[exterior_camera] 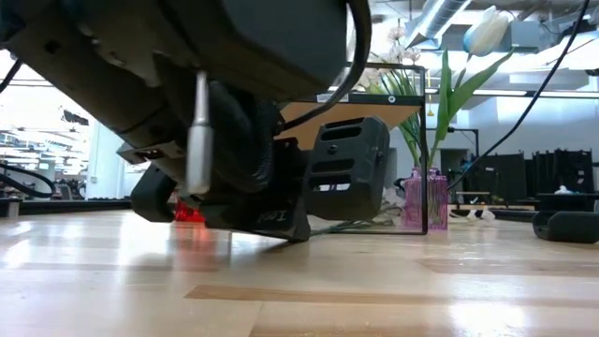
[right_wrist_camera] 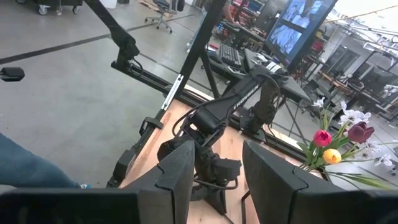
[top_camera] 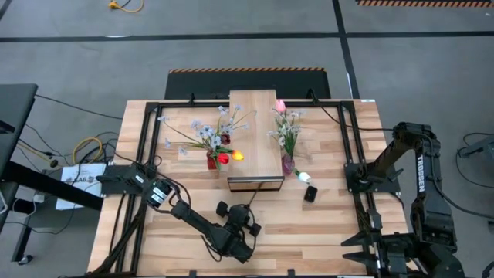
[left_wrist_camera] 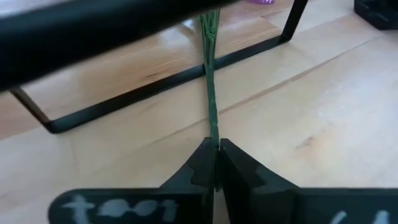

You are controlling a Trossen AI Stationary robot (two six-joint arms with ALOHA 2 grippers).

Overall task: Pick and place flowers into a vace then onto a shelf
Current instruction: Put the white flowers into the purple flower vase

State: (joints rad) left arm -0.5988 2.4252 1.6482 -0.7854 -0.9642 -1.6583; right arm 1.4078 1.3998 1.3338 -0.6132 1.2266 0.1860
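Flowers (top_camera: 287, 127) fill the purple vase (top_camera: 288, 164); left pincer (left_wrist_camera: 214, 163) clamps a green stem (left_wrist_camera: 211, 106); right pincer (right_wrist_camera: 214, 167) apart.

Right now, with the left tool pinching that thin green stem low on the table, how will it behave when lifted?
Likely floppy: the thin green flower stem is long and the left tool pinches it at one end, so the far part may sag or swing. Probably light. It could snag the shelf's thin black frame, which it crosses.
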